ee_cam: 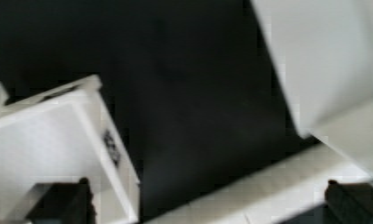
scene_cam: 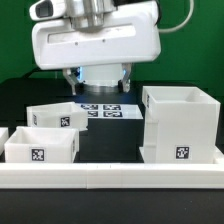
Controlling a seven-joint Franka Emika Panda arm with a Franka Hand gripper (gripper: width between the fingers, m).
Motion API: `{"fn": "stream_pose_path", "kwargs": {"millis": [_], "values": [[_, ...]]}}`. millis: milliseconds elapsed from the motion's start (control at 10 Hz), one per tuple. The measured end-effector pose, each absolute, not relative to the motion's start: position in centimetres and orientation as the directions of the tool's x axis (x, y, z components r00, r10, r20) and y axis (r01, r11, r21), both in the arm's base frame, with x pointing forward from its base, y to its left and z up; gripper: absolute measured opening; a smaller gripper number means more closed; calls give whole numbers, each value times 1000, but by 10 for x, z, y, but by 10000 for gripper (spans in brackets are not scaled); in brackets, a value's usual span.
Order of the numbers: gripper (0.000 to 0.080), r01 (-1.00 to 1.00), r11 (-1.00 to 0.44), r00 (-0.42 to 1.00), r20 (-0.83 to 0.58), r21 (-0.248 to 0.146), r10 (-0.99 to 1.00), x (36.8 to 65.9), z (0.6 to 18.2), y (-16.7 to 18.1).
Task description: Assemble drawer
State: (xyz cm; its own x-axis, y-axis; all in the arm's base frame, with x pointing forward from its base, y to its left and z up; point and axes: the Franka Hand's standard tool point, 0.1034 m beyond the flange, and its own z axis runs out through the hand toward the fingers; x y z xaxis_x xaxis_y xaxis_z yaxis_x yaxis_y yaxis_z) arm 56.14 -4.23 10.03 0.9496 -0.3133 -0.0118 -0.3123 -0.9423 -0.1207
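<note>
Near front rail, above gap between near tray and housing: hovering gripper, jaws spread, empty. At exterior view's right, housing; left, far tray, near tray, unassembled. Risk: finger clipping tray wall on descent, skewing tray.

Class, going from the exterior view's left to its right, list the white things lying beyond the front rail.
Front tray → marker board → tall housing. The rear tray overlaps the first, so it is left out.
</note>
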Motion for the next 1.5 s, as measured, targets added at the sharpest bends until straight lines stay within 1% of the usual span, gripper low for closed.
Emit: {"fn": "stream_pose_path", "kwargs": {"millis": [200,700,800,900,1000,1200,1500], "values": [[649,-300,-948,954,-19,-109,-300,557,86,-57],[649,-283,-953,959,-17,-108,-283,557,85,-55],[649,-245,-964,970,-13,-102,-245,556,79,-59],[649,-232,-968,973,-2,-94,-232,556,68,-66],[649,-228,-970,973,2,-84,-229,555,53,-72],[649,-223,-972,975,2,-76,-223,556,37,-75],[649,-207,-976,978,-8,-63,-207,550,12,-72]]}}
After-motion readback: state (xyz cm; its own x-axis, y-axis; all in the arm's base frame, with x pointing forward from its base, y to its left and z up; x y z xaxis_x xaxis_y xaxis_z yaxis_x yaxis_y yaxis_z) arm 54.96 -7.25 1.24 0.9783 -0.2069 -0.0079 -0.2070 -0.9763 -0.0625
